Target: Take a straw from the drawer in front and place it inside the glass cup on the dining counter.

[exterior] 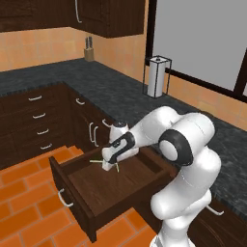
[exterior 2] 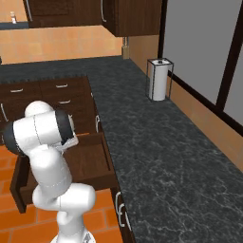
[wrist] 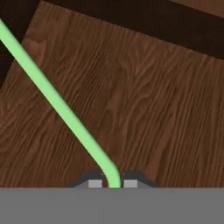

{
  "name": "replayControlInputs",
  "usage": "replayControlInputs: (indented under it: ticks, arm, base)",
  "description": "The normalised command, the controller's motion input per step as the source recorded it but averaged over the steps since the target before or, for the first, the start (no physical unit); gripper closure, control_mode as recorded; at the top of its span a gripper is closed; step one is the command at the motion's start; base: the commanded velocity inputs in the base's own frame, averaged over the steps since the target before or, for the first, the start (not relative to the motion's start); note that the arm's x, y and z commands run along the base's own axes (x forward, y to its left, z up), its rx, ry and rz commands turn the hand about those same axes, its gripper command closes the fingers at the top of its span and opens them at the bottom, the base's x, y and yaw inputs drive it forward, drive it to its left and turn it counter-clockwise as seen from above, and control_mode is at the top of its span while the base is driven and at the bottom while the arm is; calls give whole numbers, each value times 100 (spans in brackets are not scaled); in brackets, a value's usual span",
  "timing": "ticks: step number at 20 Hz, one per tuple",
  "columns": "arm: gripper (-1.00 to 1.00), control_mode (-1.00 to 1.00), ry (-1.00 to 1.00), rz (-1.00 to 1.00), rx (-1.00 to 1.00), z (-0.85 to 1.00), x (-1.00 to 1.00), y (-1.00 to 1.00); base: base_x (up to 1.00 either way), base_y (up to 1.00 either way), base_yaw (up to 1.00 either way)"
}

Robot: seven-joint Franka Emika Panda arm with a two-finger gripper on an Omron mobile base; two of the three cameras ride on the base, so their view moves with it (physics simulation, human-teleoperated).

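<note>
Straw (wrist: 57, 103) sits pinched between the gripper (wrist: 113, 183) tips near its bend (long axis slanting away over the wood). Gripper hangs inside the open drawer (exterior: 72, 193); lifting straight out looks safest.

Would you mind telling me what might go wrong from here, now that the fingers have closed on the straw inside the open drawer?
1. The fingers pinch the straw right at its bent end, so the long free length could swing or slip out.
2. The gripper sits low inside the drawer; lifting at an angle might catch the straw on the drawer walls.
</note>
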Motion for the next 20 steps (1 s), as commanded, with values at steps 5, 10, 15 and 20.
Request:
replayControlInputs:
  ticks: [5, 10, 15, 20]
  arm:
    - [100, -100, 11, -8, 6, 100, -14, 0]
    - [100, -100, 8, -7, -2, 100, -79, -4]
    - [100, -100, 1, -4, -8, 99, -98, -27]
    - [100, -100, 0, -1, -13, 72, -61, -53]
  base:
    - [0, 0, 0]
    - [0, 0, 0]
    - [0, 0, 0]
    - [0, 0, 0]
